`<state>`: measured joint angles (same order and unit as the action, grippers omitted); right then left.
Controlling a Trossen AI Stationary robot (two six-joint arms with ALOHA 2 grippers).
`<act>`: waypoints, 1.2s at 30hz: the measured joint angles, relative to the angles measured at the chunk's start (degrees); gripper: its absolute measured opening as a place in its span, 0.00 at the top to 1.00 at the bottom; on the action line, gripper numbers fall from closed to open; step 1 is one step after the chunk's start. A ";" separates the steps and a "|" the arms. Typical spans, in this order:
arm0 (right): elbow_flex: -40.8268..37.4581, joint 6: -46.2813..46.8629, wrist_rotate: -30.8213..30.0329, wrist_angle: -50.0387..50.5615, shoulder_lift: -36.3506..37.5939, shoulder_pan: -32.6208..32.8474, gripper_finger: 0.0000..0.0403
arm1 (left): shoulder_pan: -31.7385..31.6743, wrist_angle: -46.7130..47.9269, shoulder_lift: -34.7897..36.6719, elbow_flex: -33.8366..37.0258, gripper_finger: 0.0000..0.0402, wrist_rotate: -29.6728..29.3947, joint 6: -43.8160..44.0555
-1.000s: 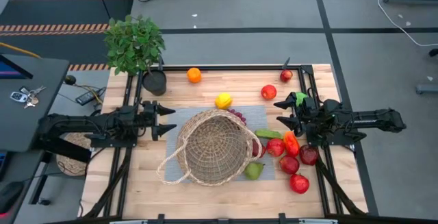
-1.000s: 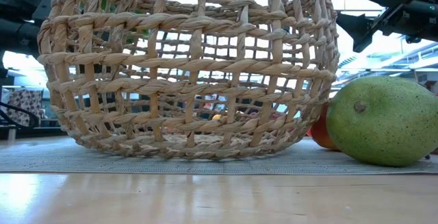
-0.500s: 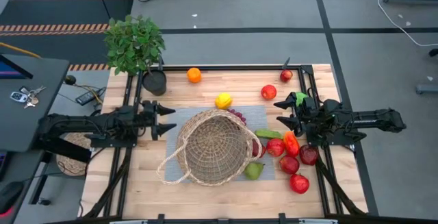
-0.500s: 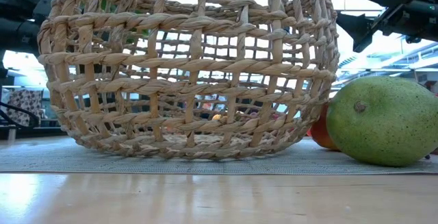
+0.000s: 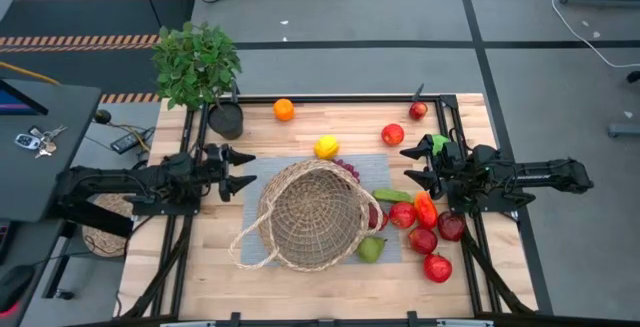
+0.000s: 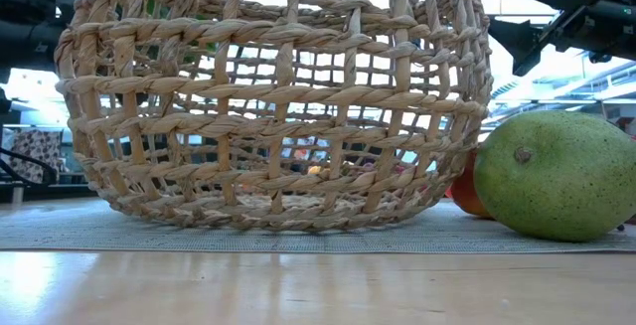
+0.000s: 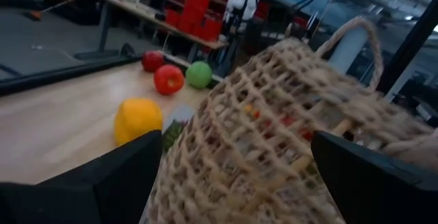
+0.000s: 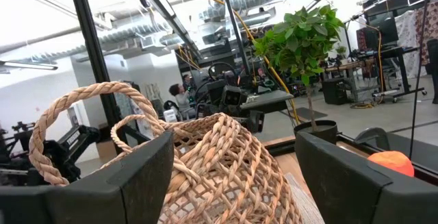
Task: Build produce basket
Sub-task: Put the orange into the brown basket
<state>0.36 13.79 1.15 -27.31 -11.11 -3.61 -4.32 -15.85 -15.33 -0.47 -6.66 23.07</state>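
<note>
The wicker basket (image 5: 312, 217) stands upright on a grey mat (image 5: 395, 252) at the table's middle, with its thin handle (image 5: 245, 247) looping toward the near left. Produce lies around it: an orange (image 5: 284, 109), a lemon (image 5: 326, 147), a red apple (image 5: 392, 134), purple grapes (image 5: 349, 169), a green pear (image 5: 371, 250) and several red apples (image 5: 423, 240) at the right. My left gripper (image 5: 248, 170) hangs open and level just left of the basket. My right gripper (image 5: 410, 165) hangs open at the basket's right, above the fruit.
A potted leafy plant (image 5: 197, 65) stands at the far left corner in a black pot (image 5: 226, 120). A black frame rail (image 5: 455, 127) runs along the table's right side. A green apple (image 5: 440, 143) sits partly under my right arm. Bare wood (image 5: 330, 117) shows along the far side.
My left gripper has tipped a little at the wrist without leaving its place. The basket and the produce lie as before.
</note>
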 joint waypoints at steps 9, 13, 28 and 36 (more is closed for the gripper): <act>0.00 0.00 0.00 0.01 -0.01 0.02 0.23 | -0.02 -0.18 -0.02 0.00 0.05 -0.15 2.32; 0.00 0.00 0.00 0.00 0.00 0.02 0.23 | -0.02 -0.16 -0.04 0.00 0.05 -0.19 4.47; -0.02 0.01 0.02 0.00 -0.02 0.02 0.23 | -1.00 -3.46 -14.45 -9.32 0.05 -13.54 12.04; -0.02 0.01 0.00 0.00 0.00 0.02 0.23 | -12.65 3.61 -36.15 -23.38 0.05 -13.03 3.89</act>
<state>0.34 13.80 1.15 -27.31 -11.12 -3.60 -16.96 -12.24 -51.49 -23.85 -19.69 26.97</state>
